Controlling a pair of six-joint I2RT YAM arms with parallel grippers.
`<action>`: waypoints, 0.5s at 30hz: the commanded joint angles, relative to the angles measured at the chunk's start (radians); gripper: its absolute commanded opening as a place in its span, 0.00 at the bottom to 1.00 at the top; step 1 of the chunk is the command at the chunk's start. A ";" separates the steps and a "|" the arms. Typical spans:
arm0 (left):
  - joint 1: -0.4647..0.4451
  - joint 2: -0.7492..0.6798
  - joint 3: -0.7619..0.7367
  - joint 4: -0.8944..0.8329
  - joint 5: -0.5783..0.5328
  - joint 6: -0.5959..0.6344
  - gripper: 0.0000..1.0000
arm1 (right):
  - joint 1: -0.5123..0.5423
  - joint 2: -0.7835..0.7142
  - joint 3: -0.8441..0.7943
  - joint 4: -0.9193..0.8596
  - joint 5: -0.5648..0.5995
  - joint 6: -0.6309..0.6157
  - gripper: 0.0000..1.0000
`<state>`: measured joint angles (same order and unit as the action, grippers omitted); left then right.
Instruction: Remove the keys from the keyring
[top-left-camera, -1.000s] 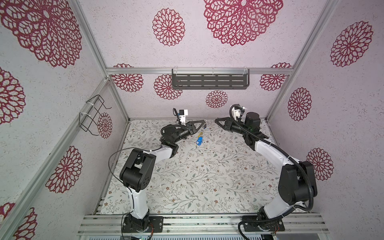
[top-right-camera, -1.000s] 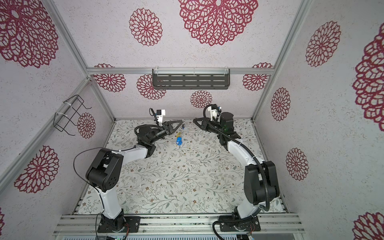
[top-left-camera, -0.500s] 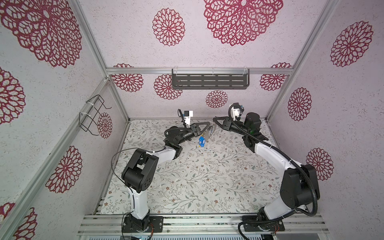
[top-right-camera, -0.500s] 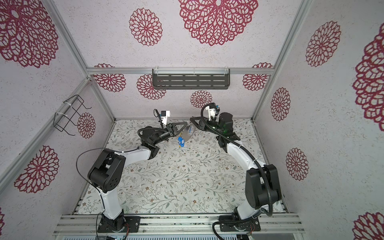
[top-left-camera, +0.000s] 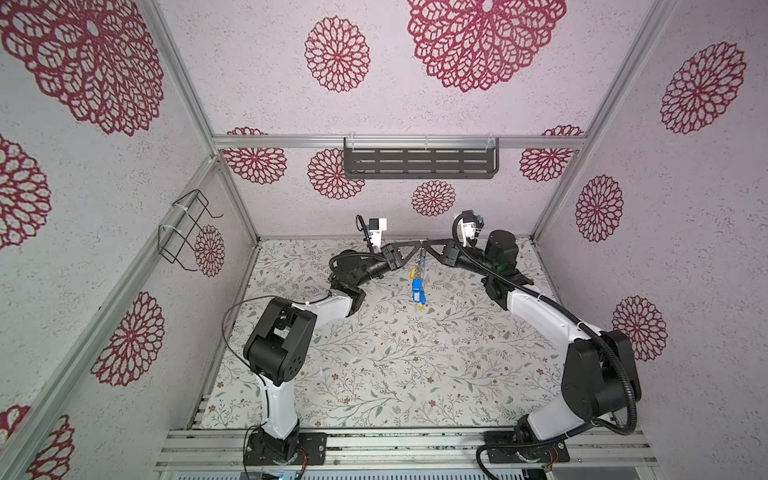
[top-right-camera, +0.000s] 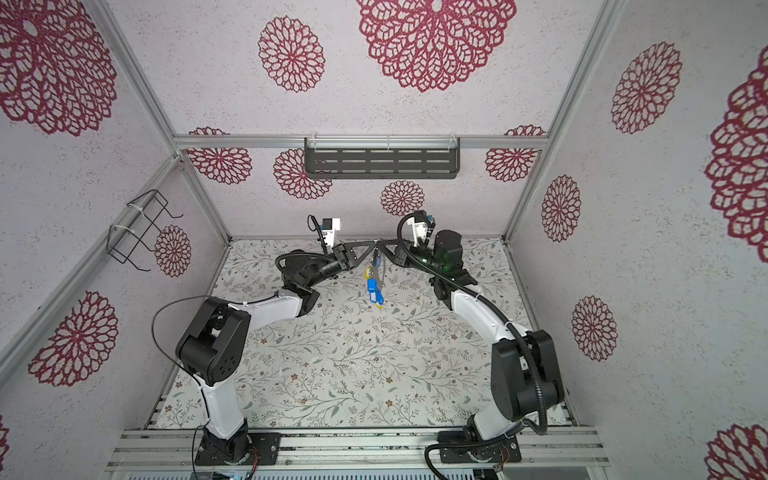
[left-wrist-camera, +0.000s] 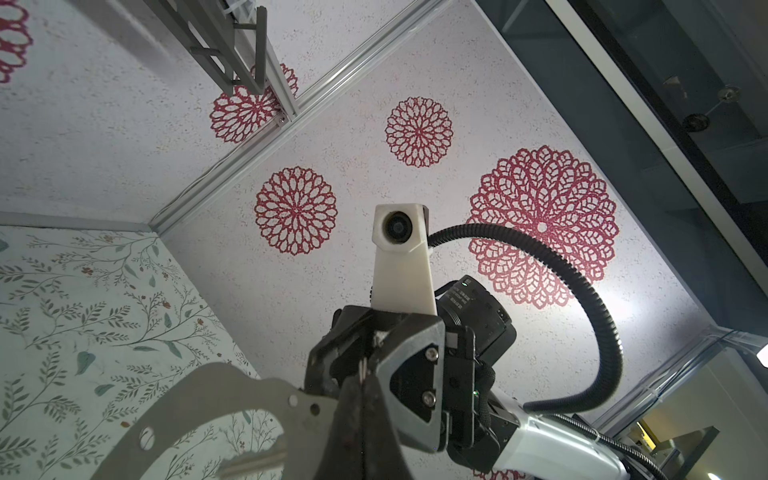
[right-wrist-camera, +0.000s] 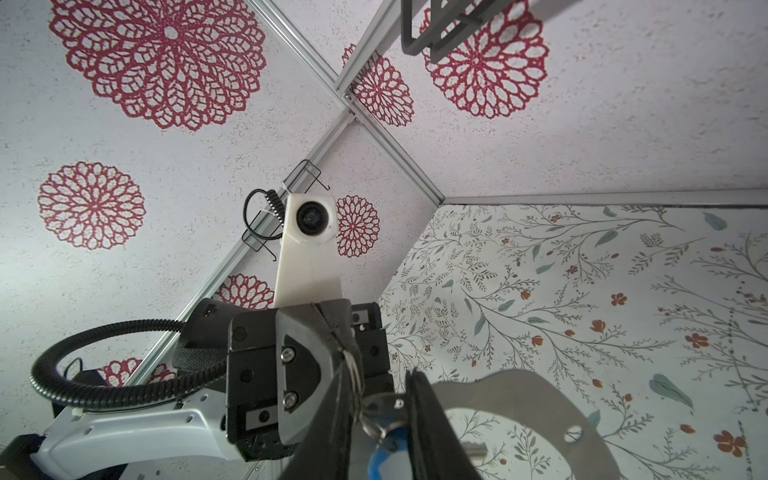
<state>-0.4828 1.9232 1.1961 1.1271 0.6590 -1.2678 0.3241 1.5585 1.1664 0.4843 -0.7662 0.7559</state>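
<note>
Grey keyring (left-wrist-camera: 232, 386) in left pincer (left-wrist-camera: 363, 388)

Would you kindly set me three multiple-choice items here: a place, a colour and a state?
1. Where is the keyring?
A. Flat on the table.
B. In the air, held by the left gripper.
C. On the wall shelf.
2. What colours are the tags on the hanging keys?
A. Blue and yellow.
B. Red and green.
C. All white.
3. How is the left gripper?
A. Wide open.
B. Shut on the keyring.
C. Out of view.
Answers: 1 B, both top views show it dangling below the raised gripper; 2 A, blue tags with yellow among them; 3 B, the left wrist view shows closed jaws on its rim.
</note>
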 joint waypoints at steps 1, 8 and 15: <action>-0.001 0.006 0.028 0.061 -0.022 -0.001 0.00 | 0.007 -0.054 0.002 0.044 -0.020 -0.003 0.24; -0.003 -0.002 0.021 0.057 -0.019 0.001 0.00 | 0.019 -0.038 0.008 0.075 -0.024 0.020 0.18; -0.007 0.008 0.034 0.059 -0.027 0.004 0.00 | 0.028 -0.029 0.014 0.076 -0.028 0.023 0.06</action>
<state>-0.4828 1.9232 1.1965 1.1442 0.6411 -1.2682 0.3412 1.5490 1.1664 0.5037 -0.7647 0.7780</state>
